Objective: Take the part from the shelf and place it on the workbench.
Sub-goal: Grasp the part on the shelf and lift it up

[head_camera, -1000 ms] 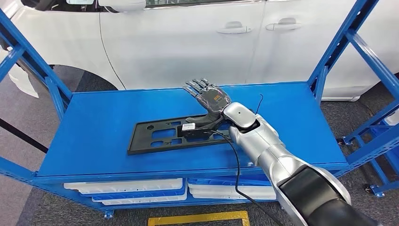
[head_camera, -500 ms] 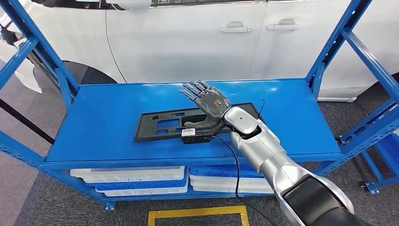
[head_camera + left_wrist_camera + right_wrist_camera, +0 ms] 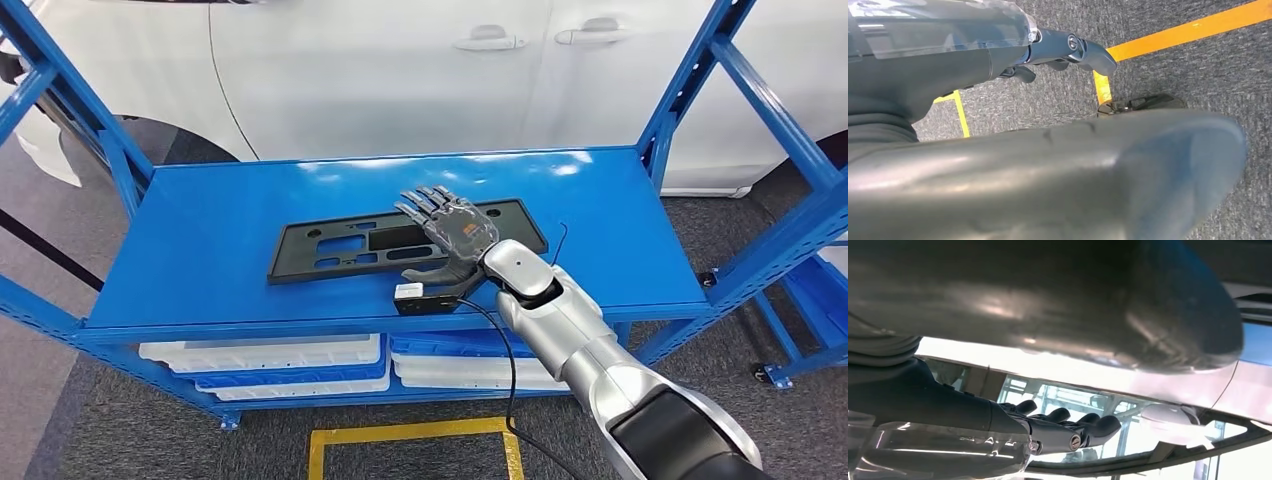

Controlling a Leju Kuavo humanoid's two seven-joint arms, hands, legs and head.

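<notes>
Right robot hand [image 3: 450,232] covered part [image 3: 400,241] middle; contact beneath unclear. Car [image 3: 400,70] cut off by top edge.

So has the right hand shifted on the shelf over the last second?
Yes. Against the shelf, the right hand has drawn back toward the front edge: its fingers were at the back edge and are now over the black part.
</notes>
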